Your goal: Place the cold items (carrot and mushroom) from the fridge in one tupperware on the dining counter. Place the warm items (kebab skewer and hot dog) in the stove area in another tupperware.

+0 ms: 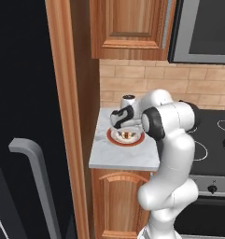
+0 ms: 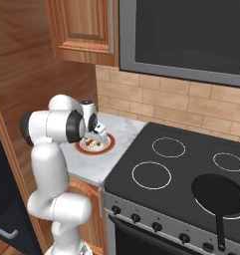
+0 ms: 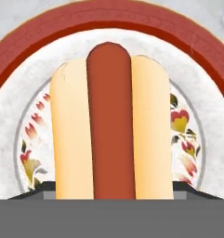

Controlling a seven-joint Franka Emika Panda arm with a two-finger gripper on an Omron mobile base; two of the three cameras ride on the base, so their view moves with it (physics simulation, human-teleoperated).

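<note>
One hot dog (image 3: 112, 123), a reddish sausage in a pale bun, lies on a white plate (image 3: 20, 116) with a red rim and small flower prints. The plate sits on a small marbled bench (image 1: 109, 156) beside a black stove (image 2: 181, 169). The white robot arm bends down so that its claw (image 1: 125, 125) hangs right above the plate, with the hot dog directly below it between the dark finger tips (image 3: 46, 187). By the look of it, the step in hand is picking up the hot dog. Next the jaws need to close on the bun, then lift. How far open the claw is cannot be told, and no grip is visible.
</note>
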